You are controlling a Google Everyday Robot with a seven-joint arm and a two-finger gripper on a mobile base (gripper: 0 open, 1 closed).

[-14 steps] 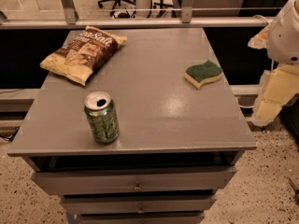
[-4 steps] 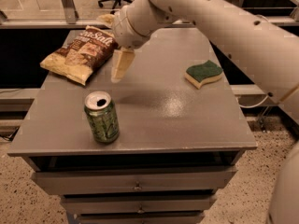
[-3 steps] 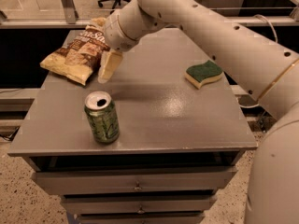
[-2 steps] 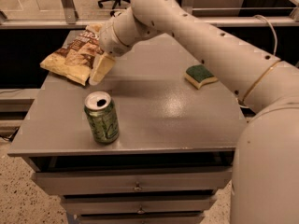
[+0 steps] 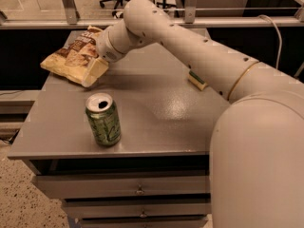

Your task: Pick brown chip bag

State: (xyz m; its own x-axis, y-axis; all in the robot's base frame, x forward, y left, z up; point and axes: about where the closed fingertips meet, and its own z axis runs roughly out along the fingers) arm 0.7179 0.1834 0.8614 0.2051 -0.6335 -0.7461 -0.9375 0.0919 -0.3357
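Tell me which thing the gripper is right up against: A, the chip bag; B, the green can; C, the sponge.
A: the gripper is at the edge of the chip bag, while the green can stands apart nearer the front and the sponge lies well off to the side.

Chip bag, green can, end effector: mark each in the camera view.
chip bag [image 5: 73, 51], camera view, on its dark brown middle.
green can [image 5: 104, 123], camera view, on its side wall.
end effector [image 5: 96, 70], camera view, on its pale tip at the bag's near edge.
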